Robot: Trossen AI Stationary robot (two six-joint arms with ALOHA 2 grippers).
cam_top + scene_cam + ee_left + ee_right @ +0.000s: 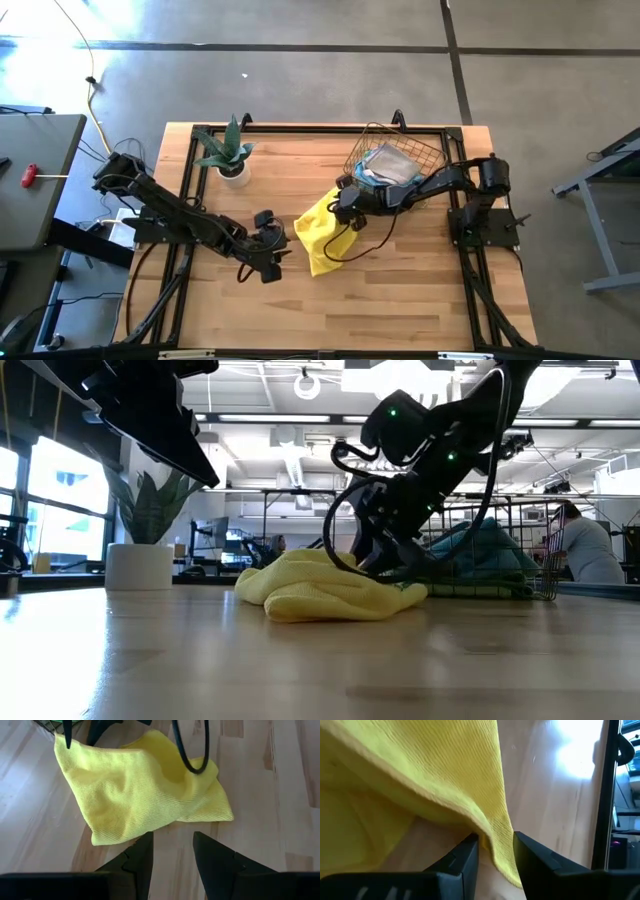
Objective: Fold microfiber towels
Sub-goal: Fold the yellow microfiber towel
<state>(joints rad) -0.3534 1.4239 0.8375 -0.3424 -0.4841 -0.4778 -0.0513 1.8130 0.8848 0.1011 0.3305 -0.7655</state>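
Observation:
A yellow microfiber towel (322,237) lies bunched on the wooden table, near its middle. My right gripper (496,852) is low at the towel's far right side. It is open, with the towel's raised edge (495,837) running between its fingers. My left gripper (172,851) hovers open just short of the towel's left side (145,795), with nothing between its fingers. More towels, light blue and grey (388,168), lie in the wire basket (430,150). My right gripper comes slanting down from the table's right side, with one finger (465,855) on each side of the yellow towel's raised edge (501,851). The jaws stand apart. Whether the fingers touch the cloth I cannot tell. The towel rests on the table.
The wire basket (500,550) stands at the far right, close behind my right arm. A potted plant (230,155) in a white pot stands at the far left. Bare wood (380,300) lies toward the near edge. A person (585,550) shows in the room beyond.

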